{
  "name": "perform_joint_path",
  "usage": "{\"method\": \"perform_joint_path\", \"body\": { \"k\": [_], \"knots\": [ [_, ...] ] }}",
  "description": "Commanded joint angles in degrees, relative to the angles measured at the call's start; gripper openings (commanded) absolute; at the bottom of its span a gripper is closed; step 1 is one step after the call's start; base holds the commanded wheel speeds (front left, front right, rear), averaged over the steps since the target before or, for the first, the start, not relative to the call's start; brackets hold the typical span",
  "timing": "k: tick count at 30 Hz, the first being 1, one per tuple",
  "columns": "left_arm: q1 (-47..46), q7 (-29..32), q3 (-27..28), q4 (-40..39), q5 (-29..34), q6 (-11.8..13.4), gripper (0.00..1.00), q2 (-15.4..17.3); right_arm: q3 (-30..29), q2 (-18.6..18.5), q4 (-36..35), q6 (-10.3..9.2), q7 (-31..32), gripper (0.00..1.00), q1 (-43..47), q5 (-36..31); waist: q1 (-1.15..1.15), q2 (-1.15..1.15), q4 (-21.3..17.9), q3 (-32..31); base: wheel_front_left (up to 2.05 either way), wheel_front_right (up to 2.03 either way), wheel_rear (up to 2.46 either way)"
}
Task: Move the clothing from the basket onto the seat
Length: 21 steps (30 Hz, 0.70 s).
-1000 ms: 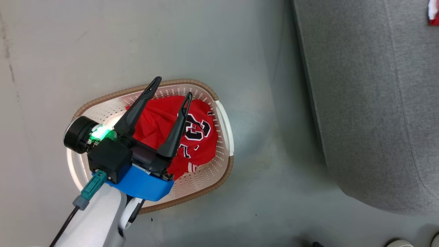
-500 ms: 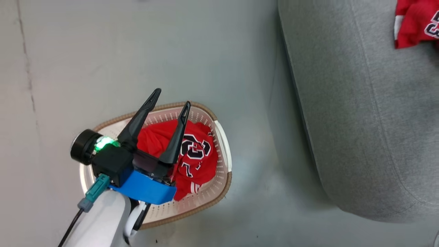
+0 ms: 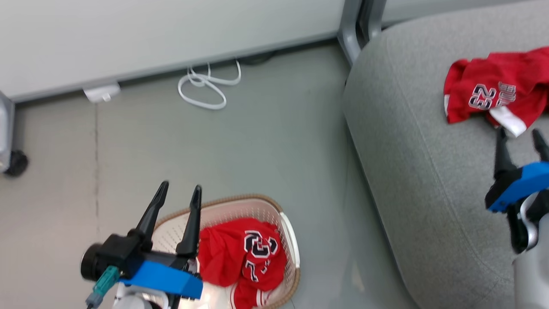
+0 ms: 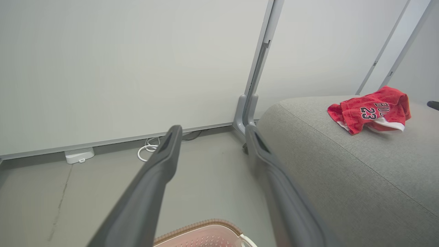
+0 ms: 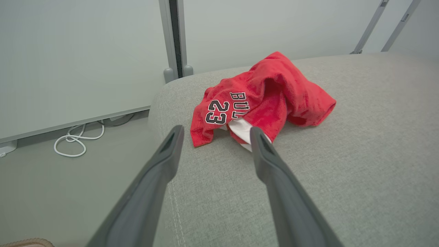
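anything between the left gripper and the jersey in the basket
Nothing visible does. The left gripper is open above the basket, and the jersey lies uncovered inside, just beside its fingers.

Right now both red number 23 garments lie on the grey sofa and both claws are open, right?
Not quite. One red number 23 garment lies on the grey sofa; the second garment sits in the laundry basket, as the head view shows. The left claw and right claw are open.
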Motion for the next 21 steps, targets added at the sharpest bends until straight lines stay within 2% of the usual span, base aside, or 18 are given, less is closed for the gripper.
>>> {"method": "perform_joint_path", "body": {
  "k": [1,12,21],
  "knots": [
    [1.03,-0.27,0.72,0.37,-0.17,0.14,1.00,-0.38,0.53,0.15,-1.24,0.01,-0.02,1.00,1.87,0.69,0.02,0.00,1.09,-4.85,0.00,0.00,0.00],
    [8.97,-0.29,8.97,2.42,1.39,0.09,1.00,-3.25,11.69,4.11,-17.90,0.02,0.85,1.00,20.34,1.61,0.02,0.00,3.34,-13.39,0.00,0.00,0.00],
    [10.96,-0.28,13.53,4.25,2.87,-0.07,1.00,-4.41,18.14,5.12,-22.58,0.01,1.58,1.00,28.22,3.88,0.02,0.00,6.66,-15.41,0.00,0.00,0.00]
  ]
}}
